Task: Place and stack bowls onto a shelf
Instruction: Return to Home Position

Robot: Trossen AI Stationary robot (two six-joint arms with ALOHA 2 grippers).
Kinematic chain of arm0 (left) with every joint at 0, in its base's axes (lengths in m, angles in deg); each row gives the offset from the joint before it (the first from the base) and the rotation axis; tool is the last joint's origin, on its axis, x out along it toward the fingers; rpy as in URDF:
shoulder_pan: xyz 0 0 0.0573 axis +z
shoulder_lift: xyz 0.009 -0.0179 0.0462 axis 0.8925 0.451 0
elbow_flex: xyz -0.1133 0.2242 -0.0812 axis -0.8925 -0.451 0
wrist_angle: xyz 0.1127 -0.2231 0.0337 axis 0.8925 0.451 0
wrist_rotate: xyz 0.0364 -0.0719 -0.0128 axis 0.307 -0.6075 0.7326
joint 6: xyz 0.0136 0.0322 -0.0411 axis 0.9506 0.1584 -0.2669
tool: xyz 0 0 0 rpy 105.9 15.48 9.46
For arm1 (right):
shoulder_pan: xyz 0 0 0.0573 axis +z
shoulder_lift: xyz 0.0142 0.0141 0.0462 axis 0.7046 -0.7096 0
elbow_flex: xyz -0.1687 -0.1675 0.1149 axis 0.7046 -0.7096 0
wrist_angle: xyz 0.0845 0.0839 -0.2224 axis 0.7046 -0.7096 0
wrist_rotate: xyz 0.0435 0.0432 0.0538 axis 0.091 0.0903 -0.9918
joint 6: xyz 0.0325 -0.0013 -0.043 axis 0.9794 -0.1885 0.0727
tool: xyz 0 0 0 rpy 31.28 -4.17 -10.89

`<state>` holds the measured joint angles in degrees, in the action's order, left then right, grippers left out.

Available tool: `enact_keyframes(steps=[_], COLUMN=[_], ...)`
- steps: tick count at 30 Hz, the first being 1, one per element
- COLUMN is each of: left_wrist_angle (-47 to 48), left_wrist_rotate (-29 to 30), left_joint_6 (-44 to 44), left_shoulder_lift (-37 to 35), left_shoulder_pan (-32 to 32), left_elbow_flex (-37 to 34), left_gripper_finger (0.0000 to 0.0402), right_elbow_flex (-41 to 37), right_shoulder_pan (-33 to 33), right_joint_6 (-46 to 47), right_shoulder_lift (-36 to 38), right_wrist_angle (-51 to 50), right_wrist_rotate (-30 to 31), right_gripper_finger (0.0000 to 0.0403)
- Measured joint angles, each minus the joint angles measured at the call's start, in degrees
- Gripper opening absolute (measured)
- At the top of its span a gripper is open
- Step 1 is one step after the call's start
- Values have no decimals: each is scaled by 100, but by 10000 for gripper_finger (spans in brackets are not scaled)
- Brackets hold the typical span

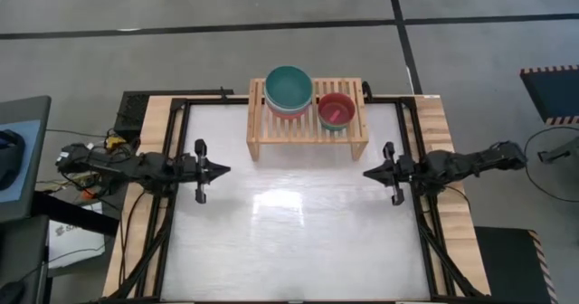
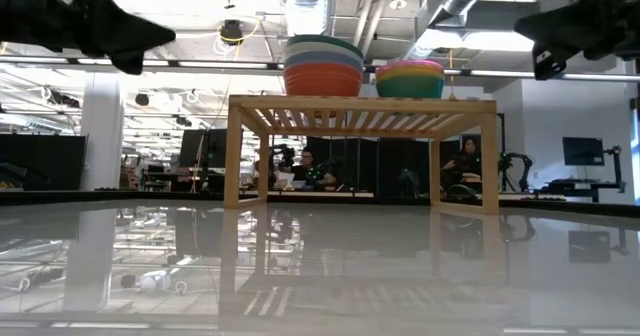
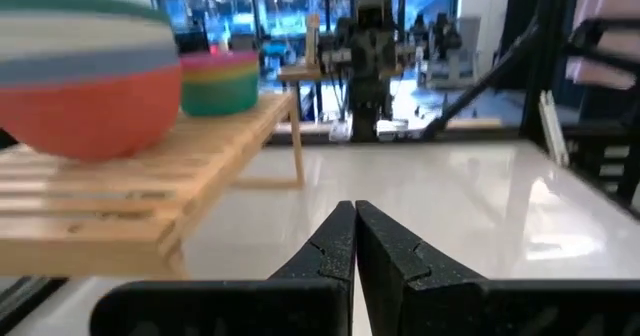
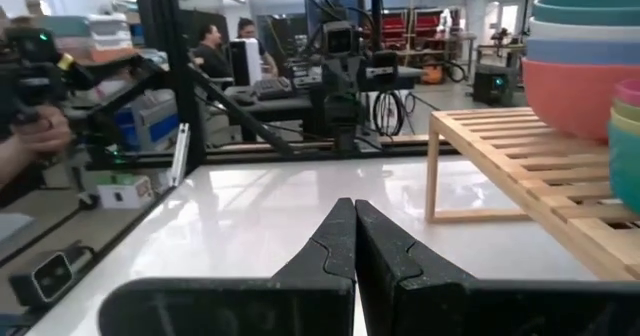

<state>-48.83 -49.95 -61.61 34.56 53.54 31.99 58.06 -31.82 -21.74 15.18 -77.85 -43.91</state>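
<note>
- The desk [image 1: 298, 241] is bare of bowls in front of the shelf. All the bowls in view are up on the shelf.
- The shelf [image 1: 303, 134] stands at the far edge of the desk, and both arms sit on its near side.
- The taller stack of bowls [image 1: 289, 89] is on the shelf's slats, about mid-shelf and a little to the left. It has a red bowl at the bottom and a teal one on top, and it looks level.
- The shorter stack of bowls [image 1: 336, 110] stands just beside it, toward the shelf's right end, with a pink bowl on top.
- The left gripper [image 1: 224, 169] hangs in front of the shelf, off its left end and well apart from it. Its fingers are pressed together and hold nothing.
- The right gripper [image 1: 367, 172] mirrors it off the shelf's right end, fingers likewise closed and empty.
- Stacking looks done. For the return home, I would move each arm back and away from the shelf with the fingers kept closed, never swinging toward the stacks, since a nudge would probably topple the taller one.
</note>
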Motion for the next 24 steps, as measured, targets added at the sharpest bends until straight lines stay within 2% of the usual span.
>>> enact_keyframes(steps=[5, 9, 14, 24], left_wrist_angle=[673, 1097, 706, 787], left_wrist_rotate=[-15, -19, -130, -181], left_joint_6=[76, 87, 262, 232], left_shoulder_lift=[-927, -1672, -1582, -1656], left_shoulder_pan=[-4, -4, 13, 44], left_elbow_flex=[2, -106, -398, -486], left_gripper_finger=[0, 0, 0, 0], right_elbow_flex=[-21, -207, -319, -332], right_shoulder_pan=[52, 52, 39, 37], right_joint_6=[145, 169, 249, 290], right_shoulder_lift=[636, 1066, 1015, 1053], right_wrist_angle=[-592, -538, -482, -694], right_wrist_rotate=[-16, -10, 20, 27], right_gripper_finger=[21, 21, 21, 21])
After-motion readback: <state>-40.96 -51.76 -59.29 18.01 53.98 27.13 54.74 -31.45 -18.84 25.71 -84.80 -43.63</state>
